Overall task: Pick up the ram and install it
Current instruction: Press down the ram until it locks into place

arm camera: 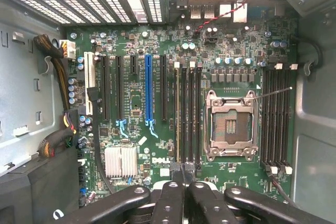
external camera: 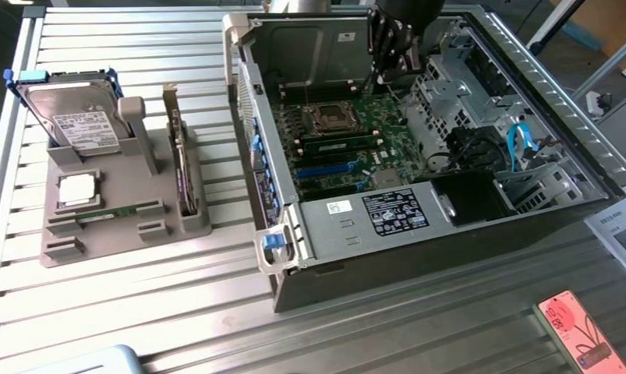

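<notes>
End effector [arm camera: 184,179] shut, tips together, down inside the open case [external camera: 339,222] in the exterior view's upper middle. Not pinching anything; whether pressing, I can't tell. The ram [external camera: 339,144] sits edge-up in a slot beside the CPU socket [external camera: 327,117], directly beneath those tips, long axis running toward the exterior view's left. A second green stick [external camera: 120,211] lies in the grey holder [external camera: 104,238], far left, well apart

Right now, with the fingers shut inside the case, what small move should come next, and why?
Probably press straight down a little. The gripper is shut over the slots beside the CPU socket, where the ram already stands; it may not be fully seated.
</notes>
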Controlling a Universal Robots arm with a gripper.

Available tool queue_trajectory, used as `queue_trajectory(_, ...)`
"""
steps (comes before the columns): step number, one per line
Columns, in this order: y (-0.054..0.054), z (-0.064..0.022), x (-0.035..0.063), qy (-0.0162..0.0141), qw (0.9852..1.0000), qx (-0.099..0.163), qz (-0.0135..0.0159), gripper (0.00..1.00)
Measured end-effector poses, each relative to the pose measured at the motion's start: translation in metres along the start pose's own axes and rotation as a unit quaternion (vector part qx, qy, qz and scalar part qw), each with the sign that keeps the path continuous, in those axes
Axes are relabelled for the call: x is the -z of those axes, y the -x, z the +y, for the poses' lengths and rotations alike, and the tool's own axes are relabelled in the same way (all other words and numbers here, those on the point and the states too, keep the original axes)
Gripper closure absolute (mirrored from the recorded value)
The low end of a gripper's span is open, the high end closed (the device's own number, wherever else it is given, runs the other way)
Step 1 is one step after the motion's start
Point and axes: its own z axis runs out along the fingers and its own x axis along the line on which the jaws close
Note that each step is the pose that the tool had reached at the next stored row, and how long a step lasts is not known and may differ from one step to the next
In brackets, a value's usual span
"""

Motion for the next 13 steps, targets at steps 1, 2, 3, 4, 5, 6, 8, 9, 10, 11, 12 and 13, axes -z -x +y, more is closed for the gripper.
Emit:
queue_trajectory(1,0.0,0.0,0.0,0.0,1.0,0.0,0.0,0.89)
queue_trajectory(2,0.0,0.0,0.0,0.0,1.0,0.0,0.0,0.89)
queue_trajectory(3,0.0,0.0,0.0,0.0,1.0,0.0,0.0,0.89)
queue_trajectory(4,0.0,0.0,0.0,0.0,1.0,0.0,0.0,0.89)
queue_trajectory(5,0.0,0.0,0.0,0.0,1.0,0.0,0.0,0.89)
queue_trajectory(6,0.0,0.0,0.0,0.0,1.0,0.0,0.0,0.89)
queue_trajectory(8,0.0,0.0,0.0,0.0,1.0,0.0,0.0,0.89)
queue_trajectory(9,0.0,0.0,0.0,0.0,1.0,0.0,0.0,0.89)
queue_trajectory(10,0.0,0.0,0.0,0.0,1.0,0.0,0.0,0.89)
queue_trajectory(11,0.0,-0.0002,0.0,0.0,1.0,0.0,0.0,0.89)
queue_trajectory(12,0.0,-0.001,-0.0001,0.0,1.0,0.0,-0.0001,0.89)
queue_trajectory(13,0.0,-0.0023,-0.0001,0.0,1.0,0.0,0.0,0.89)
